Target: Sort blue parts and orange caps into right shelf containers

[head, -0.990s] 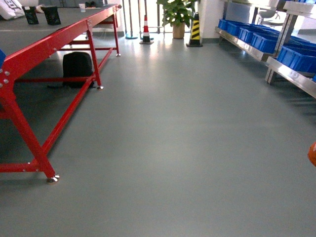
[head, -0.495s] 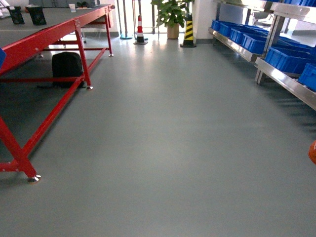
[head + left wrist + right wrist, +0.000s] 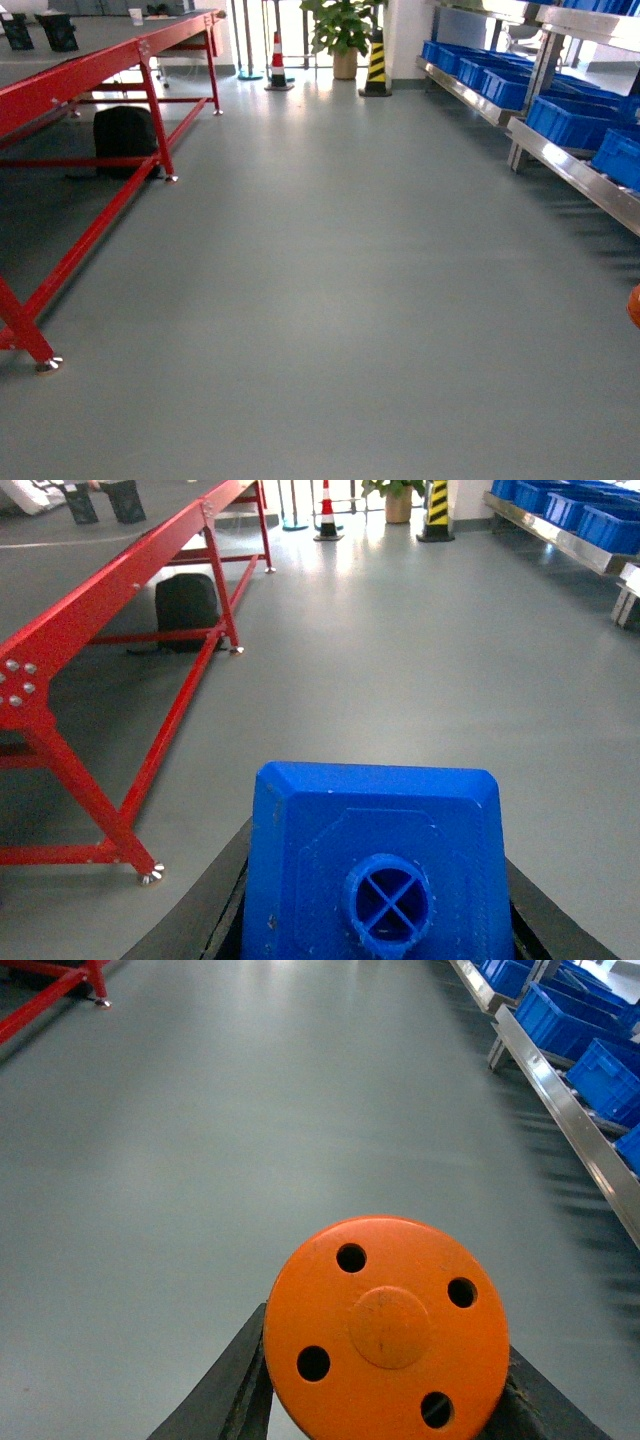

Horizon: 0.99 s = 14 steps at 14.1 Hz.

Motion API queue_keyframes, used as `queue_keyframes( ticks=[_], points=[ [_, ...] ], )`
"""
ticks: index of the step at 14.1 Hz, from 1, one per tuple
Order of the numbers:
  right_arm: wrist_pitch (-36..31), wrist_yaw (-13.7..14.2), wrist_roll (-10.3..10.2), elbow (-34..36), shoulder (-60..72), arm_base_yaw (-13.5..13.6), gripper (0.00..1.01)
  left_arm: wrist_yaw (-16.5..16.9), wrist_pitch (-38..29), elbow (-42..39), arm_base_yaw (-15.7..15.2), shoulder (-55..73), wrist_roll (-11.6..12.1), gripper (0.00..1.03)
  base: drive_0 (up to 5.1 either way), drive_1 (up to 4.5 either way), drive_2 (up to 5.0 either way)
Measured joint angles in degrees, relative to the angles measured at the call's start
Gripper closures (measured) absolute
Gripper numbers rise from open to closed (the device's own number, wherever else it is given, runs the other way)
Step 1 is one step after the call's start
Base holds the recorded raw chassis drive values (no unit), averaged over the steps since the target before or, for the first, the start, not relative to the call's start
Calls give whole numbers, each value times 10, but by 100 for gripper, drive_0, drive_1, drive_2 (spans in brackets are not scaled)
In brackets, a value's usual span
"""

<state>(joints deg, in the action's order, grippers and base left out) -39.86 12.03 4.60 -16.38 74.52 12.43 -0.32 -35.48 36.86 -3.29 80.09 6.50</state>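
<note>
A: What is held by the left gripper (image 3: 375, 950)?

B: A blue part (image 3: 375, 865) is clamped between its dark jaws, whose edges are seen on either side of the block at the bottom of the left wrist view. The round hole with a cross inside is turned toward the camera.

A: And the right gripper (image 3: 385, 1425)?

B: An orange cap (image 3: 387, 1332) is gripped there, its flat top with four small holes facing the lens, with a dark jaw pressed against each side. In the head view only an orange sliver is seen at the right edge.

A: Where are the containers?

B: Blue crates (image 3: 565, 118) are lined up on a metal shelf (image 3: 560, 160) along the right wall, well apart from both held parts. The same crates (image 3: 590, 1035) are seen at the upper right of the right wrist view.

A: What else is seen?

B: A red-framed table (image 3: 100, 70) is stood along the left, with a black backpack (image 3: 125, 140) set on the grey floor (image 3: 330, 290) beneath it. At the far end a potted plant (image 3: 340, 35) is placed between a red-and-white cone (image 3: 278, 62) and a yellow-and-black striped cone (image 3: 377, 65).
</note>
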Motion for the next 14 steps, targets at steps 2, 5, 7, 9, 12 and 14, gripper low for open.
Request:
queue_keyframes(
  ticks=[2,5,7,9,12,14],
  points=[
    [1,0,0,0,0,0,58,3,3,0,2,0,0,58,247,91,-333],
    [2,0,0,0,0,0,58,3,3,0,2,0,0,58,5,429,-419],
    [-1,-1,0,0,0,0,58,3,2,0,2,0,0,58,-4,422,-429],
    [1,-1,0,0,0,0,58,3,3,0,2,0,0,58,9,435,-417],
    [1,-1,0,0,0,0,58,3,4,0,2,0,0,58,9,435,-417],
    [2,-1,0,0,0,0,58,3,5,0,2,1,0,58,9,435,-417]
  ],
)
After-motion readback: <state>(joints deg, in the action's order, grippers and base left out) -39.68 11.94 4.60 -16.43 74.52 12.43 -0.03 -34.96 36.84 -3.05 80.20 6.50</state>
